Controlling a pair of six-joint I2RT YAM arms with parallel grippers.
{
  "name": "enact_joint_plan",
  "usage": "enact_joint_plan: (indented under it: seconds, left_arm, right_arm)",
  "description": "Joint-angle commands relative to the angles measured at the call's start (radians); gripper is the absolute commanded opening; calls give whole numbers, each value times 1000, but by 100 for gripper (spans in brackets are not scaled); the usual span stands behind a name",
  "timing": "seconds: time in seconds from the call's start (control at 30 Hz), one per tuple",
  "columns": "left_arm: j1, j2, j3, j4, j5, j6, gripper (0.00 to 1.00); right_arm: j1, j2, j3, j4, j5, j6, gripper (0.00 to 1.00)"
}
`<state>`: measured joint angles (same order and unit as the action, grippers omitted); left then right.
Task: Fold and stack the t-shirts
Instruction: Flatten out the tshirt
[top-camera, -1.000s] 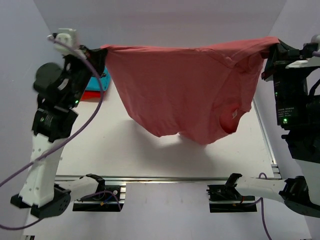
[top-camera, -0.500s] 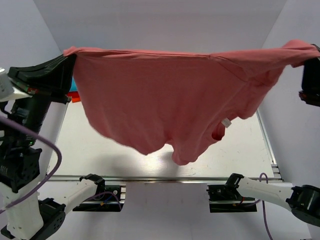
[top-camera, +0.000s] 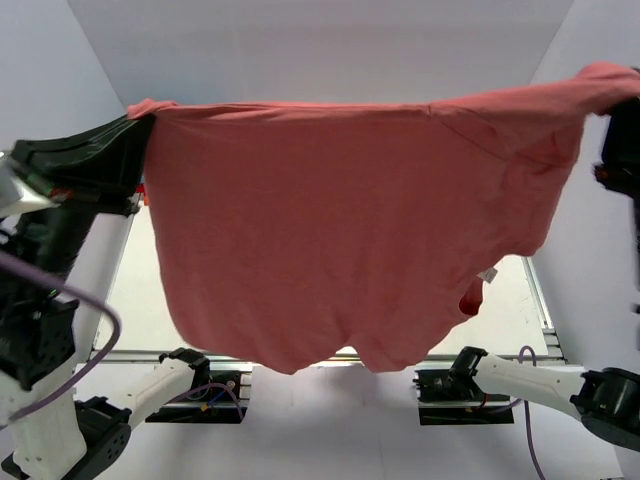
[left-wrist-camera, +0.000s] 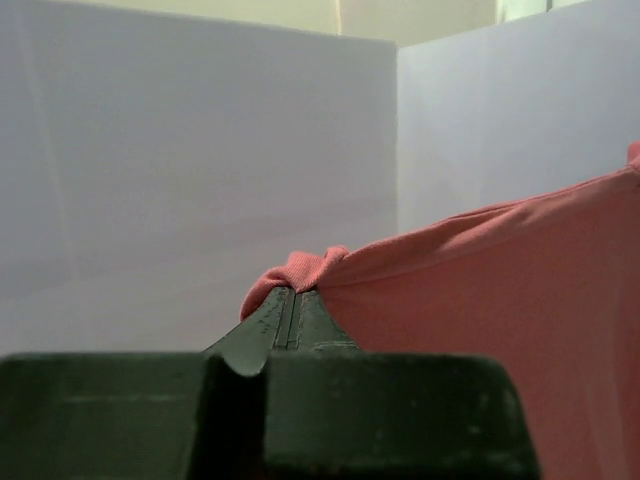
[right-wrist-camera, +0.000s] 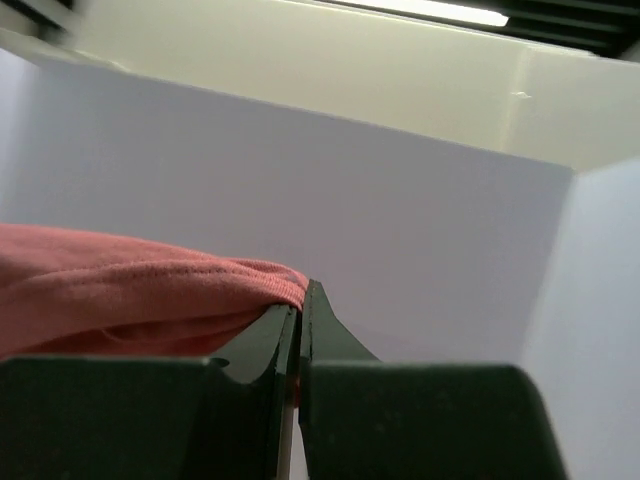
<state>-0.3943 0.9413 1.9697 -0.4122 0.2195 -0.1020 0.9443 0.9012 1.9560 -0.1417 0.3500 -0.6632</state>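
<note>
Salmon-pink t-shirt (top-camera: 340, 230) hangs spread between left gripper (left-wrist-camera: 291, 300) and right gripper (right-wrist-camera: 300, 298), each pinching an upper corner. Light, floppy cloth that sags freely, so I'd say corner holds suit it best.

No text is readable, not even on the tag (top-camera: 488, 274) of the salmon-pink t-shirt (top-camera: 340, 230)

Bright, even overhead light; sharp views, blurred near jaws.

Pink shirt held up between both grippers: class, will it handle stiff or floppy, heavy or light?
Probably floppy: the pink shirt sags into a curved hem below its stretched top edge. Likely light: the left gripper and right gripper carry it by small pinched corners. It may slip if tugged harder.
</note>
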Motion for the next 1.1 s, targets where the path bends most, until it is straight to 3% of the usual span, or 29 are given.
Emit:
enact_joint_plan:
  seconds: [0.0,0.03,0.13,0.27,0.43,0.57,0.63,0.77,1.07]
  left_arm:
    - [14,21,-96,56,-103,19,0]
    - [14,42,-127,70,-118,10,0]
    - [14,82,-276,122,-208,10,0]
    - [3,163,-413,200,-428,-1,0]
    - [3,301,-534,262,-509,-36,0]
    - [14,426,-571,305,-572,-50,0]
    - [14,487,-583,328,-597,-50,0]
    - [14,686,-503,328,-641,-50,0]
    - [43,1221,-88,393,-635,-19,0]
  right_arm:
    - [-1,70,-107,336,318,-273,0]
    - [2,88,-165,513,348,-323,0]
    - [-7,154,-341,724,406,-481,0]
    - [-53,208,-457,824,422,-481,0]
    - [-173,274,-607,826,376,-356,0]
    - [-265,459,-706,901,385,-264,0]
    - [-326,517,-703,903,386,-215,0]
    - [-407,796,-599,895,411,-170,0]
    - [-545,1231,-220,768,405,-47,0]
